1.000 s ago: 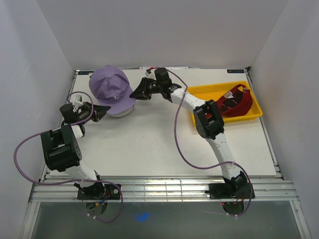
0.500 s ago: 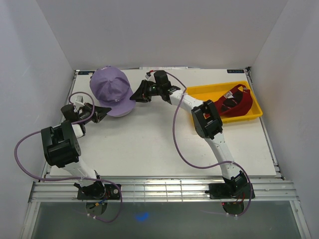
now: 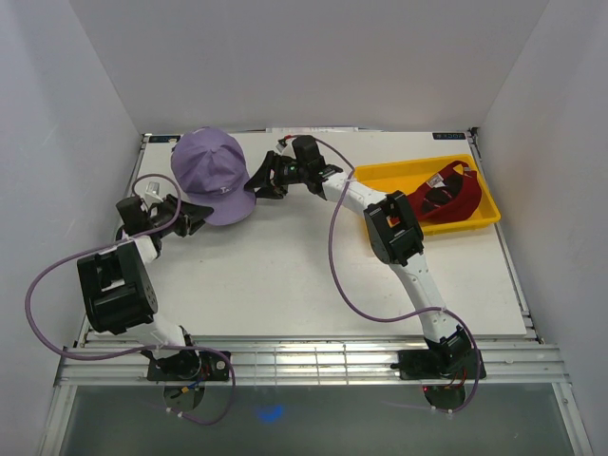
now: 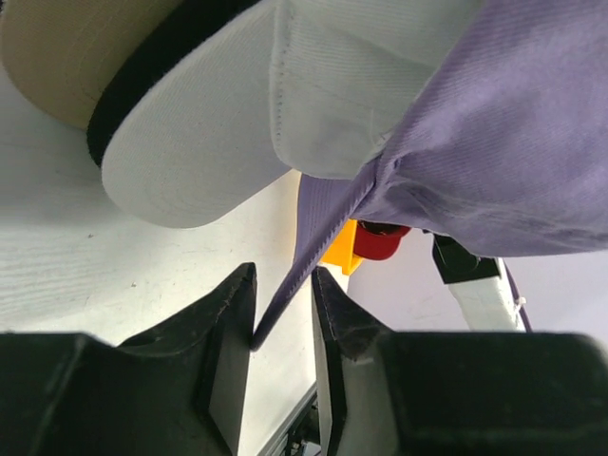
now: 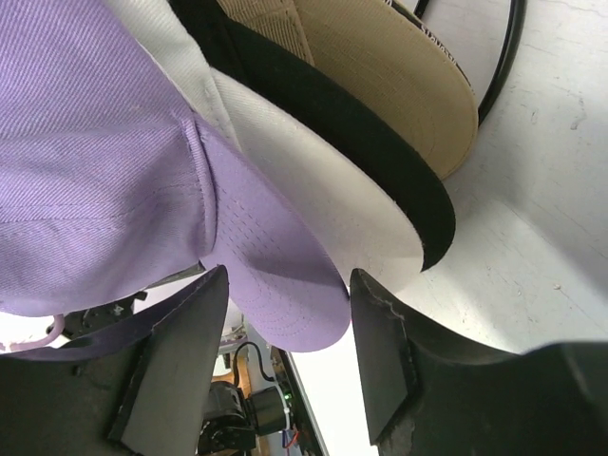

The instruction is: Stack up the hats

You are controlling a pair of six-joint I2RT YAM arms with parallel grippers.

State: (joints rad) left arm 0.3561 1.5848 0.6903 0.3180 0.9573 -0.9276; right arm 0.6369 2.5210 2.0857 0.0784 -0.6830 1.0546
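Note:
The purple hat [image 3: 211, 173] sits on top of a stack at the table's back left. In the wrist views the white hat [image 4: 190, 142], the black hat [image 5: 351, 123] and the tan hat [image 5: 399, 76] lie nested under it. My left gripper [image 3: 198, 215] is at the stack's near-left edge, open, with the purple hat's thin brim edge [image 4: 285, 304] loose between its fingers. My right gripper [image 3: 255, 182] is at the stack's right side, open wide around the purple brim [image 5: 285, 285] without pinching it. The red hat [image 3: 451, 195] lies in the yellow tray [image 3: 399, 175].
The yellow tray stands at the back right, close to the right arm's elbow [image 3: 391, 233]. White walls close in the table on the left, back and right. Purple cables loop beside both arms.
Both grippers have opened and let go of the purple hat. The hat has settled lower over the stack, covering the white brim that showed beneath it.

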